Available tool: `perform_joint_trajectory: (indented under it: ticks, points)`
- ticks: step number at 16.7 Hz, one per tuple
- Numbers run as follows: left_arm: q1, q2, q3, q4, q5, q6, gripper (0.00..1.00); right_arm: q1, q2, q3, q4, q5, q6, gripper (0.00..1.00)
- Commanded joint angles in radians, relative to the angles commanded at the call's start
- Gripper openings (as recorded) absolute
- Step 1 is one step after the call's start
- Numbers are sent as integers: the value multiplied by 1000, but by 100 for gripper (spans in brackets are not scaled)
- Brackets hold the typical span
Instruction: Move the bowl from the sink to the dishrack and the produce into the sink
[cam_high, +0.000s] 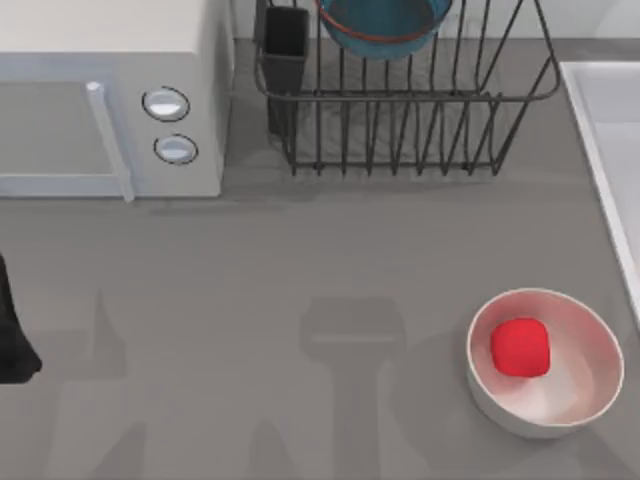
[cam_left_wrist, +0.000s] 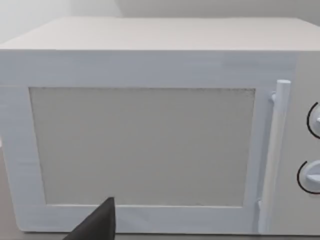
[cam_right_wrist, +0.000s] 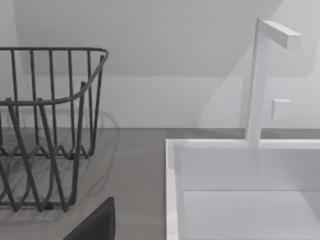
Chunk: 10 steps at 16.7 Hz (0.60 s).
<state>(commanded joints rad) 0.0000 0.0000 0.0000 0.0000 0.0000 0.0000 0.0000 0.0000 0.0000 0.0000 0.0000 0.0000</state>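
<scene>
A: Where is the bowl (cam_high: 383, 24)?

B: It sits in the dishrack (cam_high: 420, 110), at the back of the table (cam_high: 250, 300) in the top view, beside the rack's dark utensil cup (cam_high: 285, 45). The right wrist camera faces the rack's end bars (cam_right_wrist: 50, 125), so the rack lies just ahead of the right gripper (cam_right_wrist: 95, 225) and to one side.

A: And the produce (cam_high: 521, 347)?

B: It rests inside the white bowl (cam_high: 590, 385), near the table's right front. The sink (cam_high: 610, 130) runs along the right edge, apart from that bowl. In the right wrist view the basin's rim (cam_right_wrist: 172, 190) and its faucet (cam_right_wrist: 260, 75) stand directly ahead of the right gripper, close by.

A: How do the grippers stand?

B: A dark finger of the right one shows; whether it is open or closed cannot be told, and nothing is seen in its grasp. The same goes for the left gripper (cam_left_wrist: 97, 225): one dark fingertip, facing the microwave (cam_left_wrist: 150, 130) door straight ahead and close. The left arm (cam_high: 12, 330) sits at the table's left edge.
</scene>
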Motion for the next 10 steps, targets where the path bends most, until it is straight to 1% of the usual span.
perform_joint_trajectory:
  ticks: [6, 10]
  points:
    - [0, 0, 0, 0, 0, 0, 100, 3, 11, 11, -8, 1, 4, 100]
    - [0, 0, 0, 0, 0, 0, 100, 54, 159, 146, -119, 4, 57, 100]
